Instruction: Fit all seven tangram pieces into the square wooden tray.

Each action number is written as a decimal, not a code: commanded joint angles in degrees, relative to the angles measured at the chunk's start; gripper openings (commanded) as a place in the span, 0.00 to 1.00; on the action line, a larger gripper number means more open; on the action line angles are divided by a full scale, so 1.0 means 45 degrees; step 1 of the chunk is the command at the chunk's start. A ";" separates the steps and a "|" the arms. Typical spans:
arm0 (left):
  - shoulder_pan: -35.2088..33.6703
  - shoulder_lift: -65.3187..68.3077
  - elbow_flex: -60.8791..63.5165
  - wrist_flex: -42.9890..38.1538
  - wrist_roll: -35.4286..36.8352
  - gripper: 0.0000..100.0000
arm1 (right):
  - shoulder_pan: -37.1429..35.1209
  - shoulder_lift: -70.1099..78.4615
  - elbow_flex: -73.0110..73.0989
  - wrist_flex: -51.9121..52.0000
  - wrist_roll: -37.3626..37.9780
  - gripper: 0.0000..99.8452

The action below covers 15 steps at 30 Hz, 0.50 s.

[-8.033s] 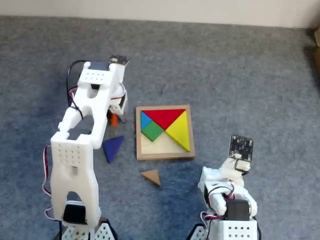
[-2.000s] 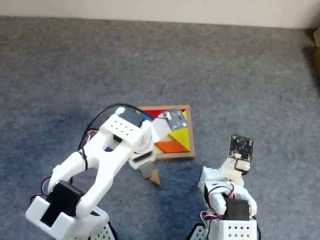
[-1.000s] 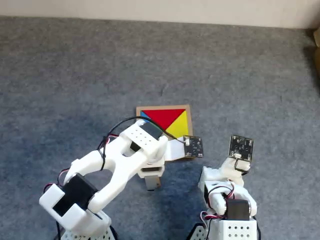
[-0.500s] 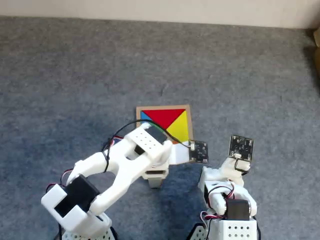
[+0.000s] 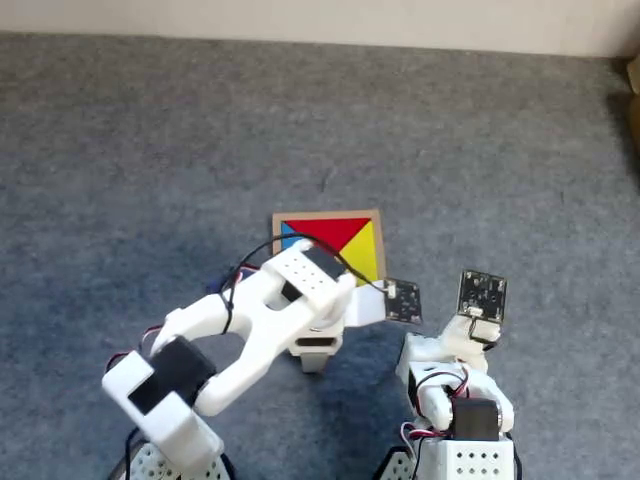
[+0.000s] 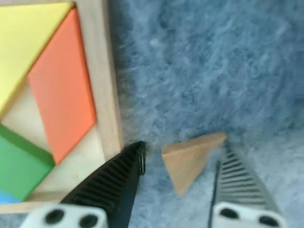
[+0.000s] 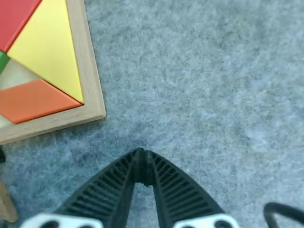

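Note:
The square wooden tray [image 5: 375,215] lies mid-table and holds a red triangle [image 5: 330,232], a yellow triangle [image 5: 368,255], an orange parallelogram [image 6: 61,90], a green square [image 6: 19,164] and a blue piece [image 5: 288,232]. My left arm [image 5: 290,300] stretches over the tray's front edge. In the left wrist view my left gripper [image 6: 183,149] is open, low over the carpet, with a plain wooden triangle [image 6: 190,159] lying between its fingers, just outside the tray's rim [image 6: 102,85]. My right gripper [image 7: 142,164] is shut on nothing, above the carpet near the tray's corner [image 7: 92,111].
Grey carpet covers the whole table. My right arm [image 5: 460,400] sits folded at the front right, with open carpet to its right and behind the tray. A pale wall edge runs along the back.
The orange parallelogram, earlier left of the tray, now lies inside it. My left arm has swung from left of the tray to its front edge, gripper around the wooden triangle. The right arm stayed still.

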 commanded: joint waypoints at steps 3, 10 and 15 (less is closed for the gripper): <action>0.0147 0.0381 -0.0674 0.0215 0.0098 0.17 | 0.0147 -0.0264 0.1924 0.0029 0.0078 0.02; 0.0068 0.0361 -0.0635 0.0801 0.0117 0.17 | 0.0147 -0.0264 0.1924 0.0029 0.0078 0.02; 0.0068 0.0361 -0.0654 0.1055 0.0117 0.11 | 0.0147 -0.0264 0.1924 0.0029 0.0078 0.02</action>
